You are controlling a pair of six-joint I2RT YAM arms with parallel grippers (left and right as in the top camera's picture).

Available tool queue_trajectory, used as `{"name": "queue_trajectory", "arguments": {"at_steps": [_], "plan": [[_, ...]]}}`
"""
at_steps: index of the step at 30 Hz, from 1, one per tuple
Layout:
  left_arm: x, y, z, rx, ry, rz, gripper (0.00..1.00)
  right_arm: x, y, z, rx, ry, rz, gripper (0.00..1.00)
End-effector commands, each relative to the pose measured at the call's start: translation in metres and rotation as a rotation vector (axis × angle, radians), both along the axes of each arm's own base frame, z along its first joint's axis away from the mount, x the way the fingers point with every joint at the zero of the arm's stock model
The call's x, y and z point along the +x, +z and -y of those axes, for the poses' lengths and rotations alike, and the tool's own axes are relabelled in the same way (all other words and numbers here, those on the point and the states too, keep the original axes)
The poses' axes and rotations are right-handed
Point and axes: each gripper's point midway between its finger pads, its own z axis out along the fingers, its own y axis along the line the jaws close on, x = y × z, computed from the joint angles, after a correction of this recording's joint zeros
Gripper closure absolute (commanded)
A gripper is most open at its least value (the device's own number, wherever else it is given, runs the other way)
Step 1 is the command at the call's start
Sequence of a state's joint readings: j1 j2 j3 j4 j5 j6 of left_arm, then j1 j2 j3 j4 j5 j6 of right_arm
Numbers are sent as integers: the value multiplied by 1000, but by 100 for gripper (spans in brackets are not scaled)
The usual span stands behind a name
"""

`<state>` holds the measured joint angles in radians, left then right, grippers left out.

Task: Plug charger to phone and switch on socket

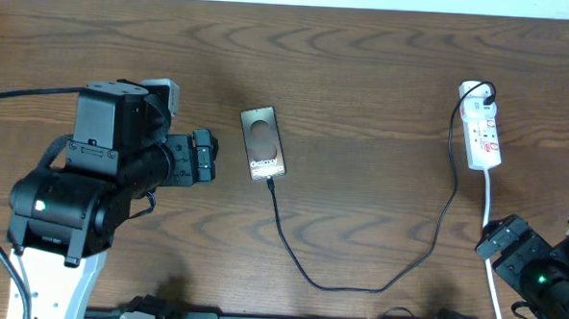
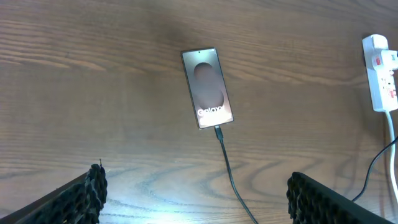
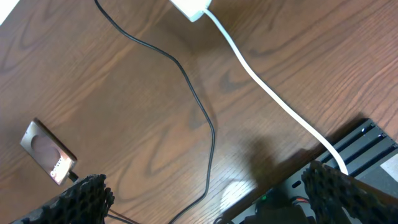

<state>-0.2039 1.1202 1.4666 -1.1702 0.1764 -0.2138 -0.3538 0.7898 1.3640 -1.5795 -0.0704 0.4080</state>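
**Overhead**
- Phone (image 1: 263,142): we log it flat on the wooden table (image 1: 366,48), with its lettering end toward the near edge.
- Charger (image 1: 356,283): the plug tip touches the phone's near short edge. The cable drops away from the phone, then loops right and up to the socket.
- Socket (image 1: 483,130): well to the right of the phone, with red marks on its face. We cannot tell the switch position.
- White cord (image 1: 493,231): runs from the socket toward the near edge, far right of the phone.
- Left gripper (image 1: 206,156): just left of the phone and apart from it.
- Right gripper (image 1: 500,244): well right of the phone and nearer the table edge. We cannot read its jaws from here.

**Left wrist**
- Phone (image 2: 208,87): centre of view, with the charger (image 2: 231,171) meeting its lower edge.
- Socket (image 2: 379,74): far right of the phone.
- Left gripper (image 2: 194,177): below the phone, jaws wide and holding nothing.

**Right wrist**
- Phone (image 3: 50,152): at the left.
- Charger (image 3: 199,106): curves to the phone's right.
- White cord (image 3: 273,93): further right still.
- Right gripper (image 3: 205,180): jaws spread wide and empty, well apart from the phone.
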Motion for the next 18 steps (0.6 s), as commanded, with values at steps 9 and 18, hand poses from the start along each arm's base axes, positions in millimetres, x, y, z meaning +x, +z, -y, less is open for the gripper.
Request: {"name": "queue_trajectory", "arguments": {"at_steps": [9,18], "plan": [[0,2,-3,1,21,6,9,11,10,-11,-176,187,244,1],[0,2,-3,1,21,6,9,25,-21,-28,-275,333,531,1]]}}
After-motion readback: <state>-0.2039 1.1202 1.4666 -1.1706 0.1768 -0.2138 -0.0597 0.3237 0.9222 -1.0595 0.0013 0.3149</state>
